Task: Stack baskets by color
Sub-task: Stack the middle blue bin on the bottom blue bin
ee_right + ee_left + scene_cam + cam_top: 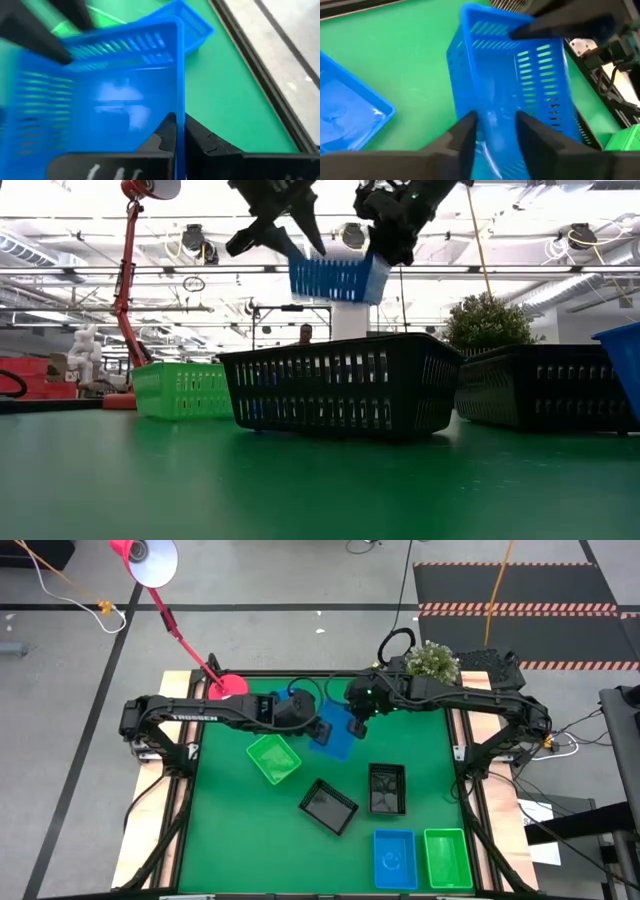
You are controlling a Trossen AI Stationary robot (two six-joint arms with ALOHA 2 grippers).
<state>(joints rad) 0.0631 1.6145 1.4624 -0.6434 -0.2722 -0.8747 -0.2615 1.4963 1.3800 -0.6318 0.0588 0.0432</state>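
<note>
A blue basket (338, 743) hangs in the air over the table's far middle, and shows high up as the blue basket (338, 278) in the low view. My right gripper (181, 131) is shut on it, coming from the right. My left gripper (497, 125) is open at the basket's opposite end, a finger on each side of it. A second blue basket (350, 115) rests on its bottom on the mat just behind. A third blue basket (393, 858) and a green one (447, 858) sit at the near edge. Another green basket (273, 758) and two black baskets (328, 806) (387, 788) sit mid-table. My left gripper has its spread fingers (467, 131) beside the basket's end wall; I cannot tell whether they touch it. My right gripper pinches one side wall of the basket at its rim (179, 107), one finger inside and one outside. It comes slanting down from the table's right. The basket is lifted clear of the table, roughly level.
A pink lamp base (228, 687) with a red arm stands at the far left of the mat. A potted plant (432, 662) sits at the far right. Black metal rails (178, 790) run along both sides of the table. Bare green mat (230, 850) lies at the near left.
</note>
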